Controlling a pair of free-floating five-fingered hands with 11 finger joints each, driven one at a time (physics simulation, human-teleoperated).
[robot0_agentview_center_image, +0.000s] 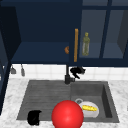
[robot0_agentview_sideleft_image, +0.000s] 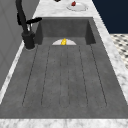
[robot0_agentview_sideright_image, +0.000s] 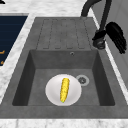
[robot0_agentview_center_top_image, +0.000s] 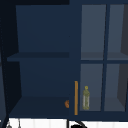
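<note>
While the right hand (robot0_agentview_center_image: 77, 71) rests with fingers straight beside the tap's lever (robot0_agentview_sideright_image: 100, 35), the left hand (robot0_agentview_center_image: 34, 117) hangs curled, holding nothing; next comes pressing that lever.

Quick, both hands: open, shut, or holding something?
Left hand: at the sink's front edge, holding nothing; cannot tell.
Right hand: open, fingers straight, beside the faucet lever.

My right hand (robot0_agentview_center_image: 77, 71) hangs in the air, fingers straight and pointing down; my left hand (robot0_agentview_center_image: 34, 117) sits lower, fingers curled.
</note>
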